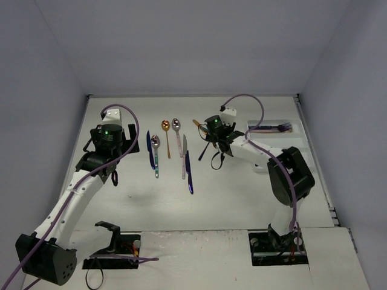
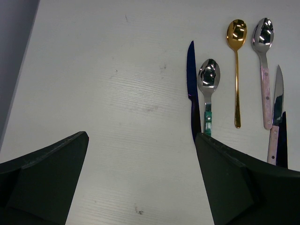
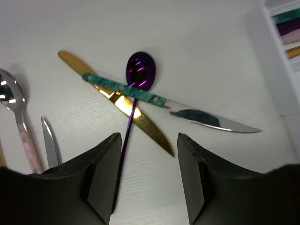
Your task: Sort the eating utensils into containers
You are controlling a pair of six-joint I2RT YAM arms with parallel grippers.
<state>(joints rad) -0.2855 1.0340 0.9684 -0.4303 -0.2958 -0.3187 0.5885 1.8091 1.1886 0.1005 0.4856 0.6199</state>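
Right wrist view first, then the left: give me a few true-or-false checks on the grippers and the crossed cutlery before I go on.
1. The handle of the purple spoon runs between the fingers of the right gripper. True.
2. The right gripper is clamped on that handle. False: its jaws stand apart, not closed on it.
3. The teal-handled knife lies across the gold knife. True.
4. The left gripper holds the gold spoon. False: it is open and empty; the spoon lies on the table.
5. The tray is empty. False: cutlery lies in it.
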